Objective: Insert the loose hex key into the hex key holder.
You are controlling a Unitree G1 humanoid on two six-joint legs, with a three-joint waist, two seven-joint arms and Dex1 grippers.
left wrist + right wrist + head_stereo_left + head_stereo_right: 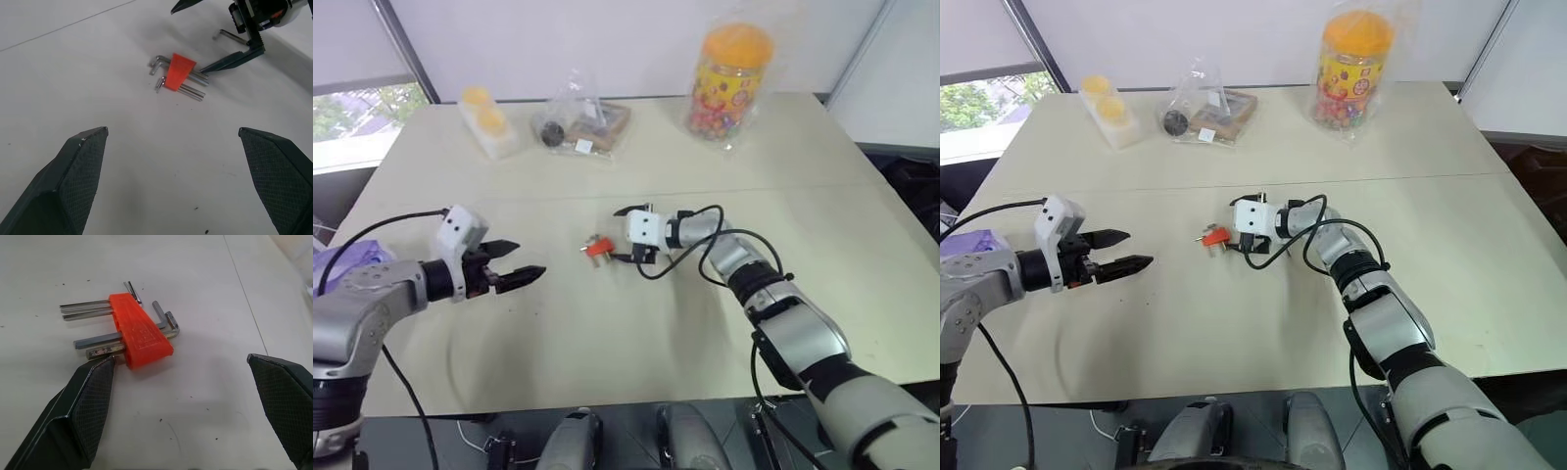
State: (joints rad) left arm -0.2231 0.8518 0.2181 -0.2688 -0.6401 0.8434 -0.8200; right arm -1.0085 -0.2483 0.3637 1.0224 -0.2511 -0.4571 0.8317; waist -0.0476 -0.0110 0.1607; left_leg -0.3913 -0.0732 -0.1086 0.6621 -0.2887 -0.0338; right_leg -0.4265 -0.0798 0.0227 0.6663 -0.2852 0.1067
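1. No readable text, brand or number anywhere in these views.
2. hex key holder: faint embossed marks on its top face, too small to make out.
3. Orange-lidded jar: colourful printed label, not legible.

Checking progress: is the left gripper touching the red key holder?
Apart. Left eye view shows bare table between the left gripper and the red key holder.

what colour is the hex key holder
Red-orange: the hex key holder shows best in the right wrist view.
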